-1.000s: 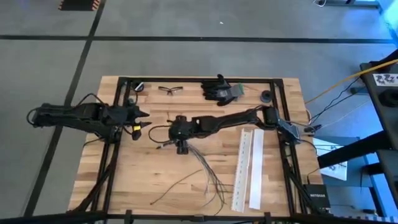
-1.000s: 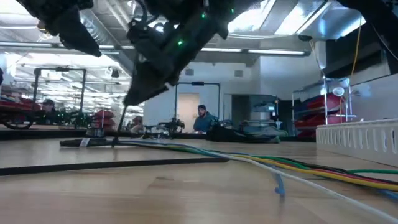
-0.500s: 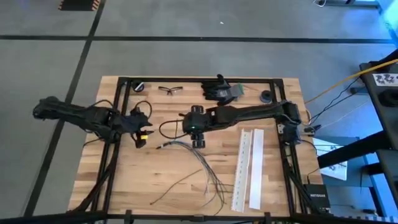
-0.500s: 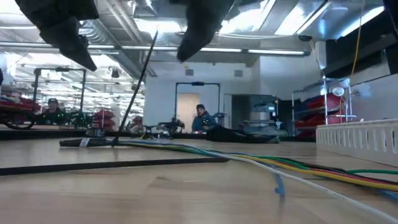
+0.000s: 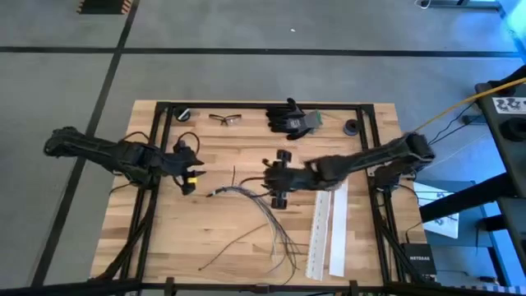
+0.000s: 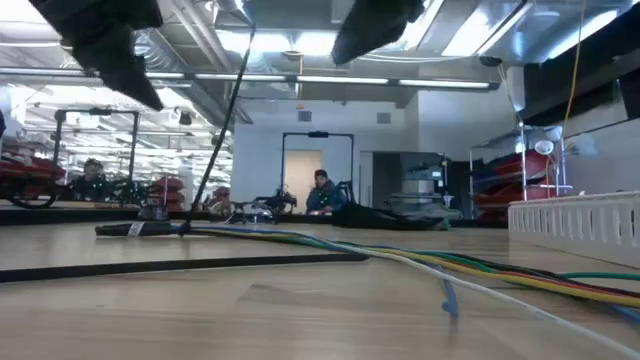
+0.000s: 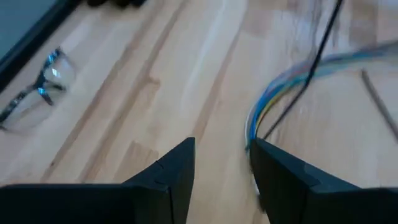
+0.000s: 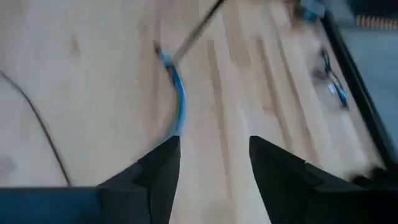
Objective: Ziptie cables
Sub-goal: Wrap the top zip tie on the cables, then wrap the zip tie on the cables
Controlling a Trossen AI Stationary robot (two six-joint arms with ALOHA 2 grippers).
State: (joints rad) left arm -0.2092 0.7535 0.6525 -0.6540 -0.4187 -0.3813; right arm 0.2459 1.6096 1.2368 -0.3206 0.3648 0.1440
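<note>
1. High view is showing the cables (image 5: 263, 210) fanning across the table (image 5: 205, 238), zip-tied near one end, beside the white strips (image 5: 327, 222).
2. The left gripper (image 5: 191, 173) and right gripper (image 5: 271, 177) are both hovering agape and empty near the cables; a careless descent risks scattering them.

I find one legible marking: white lettering reading "NETGEAR" on a black box (image 5: 417, 261) beside the table's right edge in the high view. A patterned card (image 5: 509, 104) at far right carries no readable text.
</note>
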